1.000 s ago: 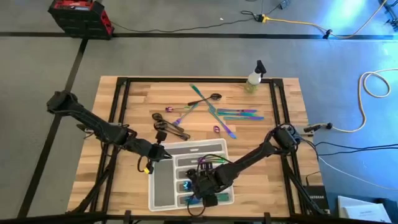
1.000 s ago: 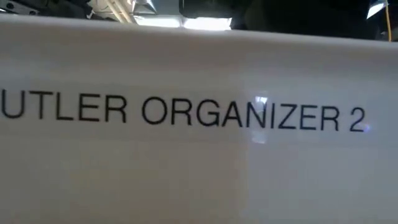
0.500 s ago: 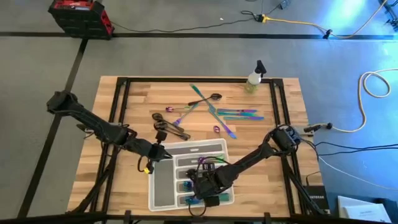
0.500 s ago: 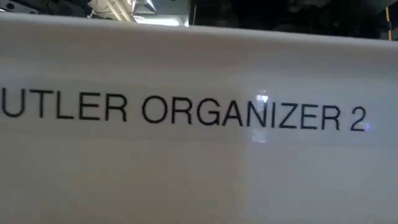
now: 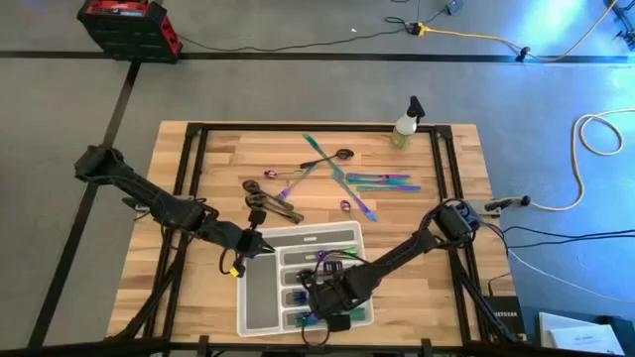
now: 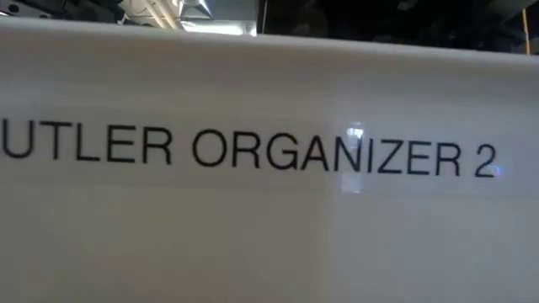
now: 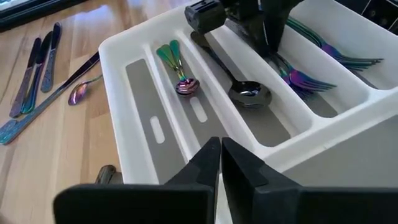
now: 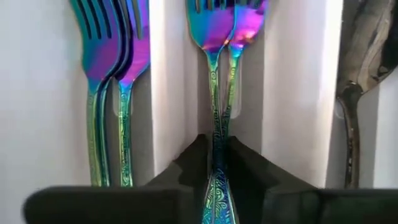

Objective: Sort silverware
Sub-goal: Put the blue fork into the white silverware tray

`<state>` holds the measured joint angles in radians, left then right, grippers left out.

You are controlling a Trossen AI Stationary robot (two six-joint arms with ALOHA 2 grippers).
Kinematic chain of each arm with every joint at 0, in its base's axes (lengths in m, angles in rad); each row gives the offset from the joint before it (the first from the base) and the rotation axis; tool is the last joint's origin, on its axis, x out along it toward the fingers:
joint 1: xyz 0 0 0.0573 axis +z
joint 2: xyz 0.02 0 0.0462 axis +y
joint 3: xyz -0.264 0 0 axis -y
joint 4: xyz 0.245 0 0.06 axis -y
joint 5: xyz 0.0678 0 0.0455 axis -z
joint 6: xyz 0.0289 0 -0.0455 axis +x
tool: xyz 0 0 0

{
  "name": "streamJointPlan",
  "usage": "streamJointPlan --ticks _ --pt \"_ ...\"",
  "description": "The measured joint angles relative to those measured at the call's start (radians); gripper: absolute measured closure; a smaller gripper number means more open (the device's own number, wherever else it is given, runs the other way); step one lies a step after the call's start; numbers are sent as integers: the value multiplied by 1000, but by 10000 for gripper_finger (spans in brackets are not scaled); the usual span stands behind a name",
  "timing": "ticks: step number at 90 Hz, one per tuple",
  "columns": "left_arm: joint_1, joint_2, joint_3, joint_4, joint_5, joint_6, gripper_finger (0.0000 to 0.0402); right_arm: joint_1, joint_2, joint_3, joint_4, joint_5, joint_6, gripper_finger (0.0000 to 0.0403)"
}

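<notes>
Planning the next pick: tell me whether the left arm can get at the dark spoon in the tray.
Probably not yet: the right end effector, shut on an iridescent fork, hangs over the dark spoon; the left end effector is shut.

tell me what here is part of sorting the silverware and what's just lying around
Part of the job:
- loose silverware on the table
- forks in the organizer tray
- right end effector, shut on a fork handle

Lying about:
- spray bottle
- red toolbox on the floor

One tray (image 5: 260, 297), one spray bottle (image 5: 406, 123), five iridescent forks (image 8: 106, 74) in tray.
</notes>
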<state>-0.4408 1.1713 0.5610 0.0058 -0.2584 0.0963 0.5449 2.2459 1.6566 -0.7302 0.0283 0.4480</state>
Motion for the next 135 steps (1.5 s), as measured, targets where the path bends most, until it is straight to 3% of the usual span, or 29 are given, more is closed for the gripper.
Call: streamJointPlan --ticks 19,42,73,121,135 --pt "0 0 0 -3 0 0 402 1 0 0 14 -8 0 397" --pt "0 0 0 -23 0 -10 402 2 0 5 14 -15 20 392" --pt "0 0 0 -25 0 -15 402 6 11 114 -87 -1 -6 400" --pt "0 0 0 -26 0 -25 402 6 12 113 -83 9 -16 400" --pt "0 0 0 -26 0 -28 402 5 23 87 -57 10 -23 382"
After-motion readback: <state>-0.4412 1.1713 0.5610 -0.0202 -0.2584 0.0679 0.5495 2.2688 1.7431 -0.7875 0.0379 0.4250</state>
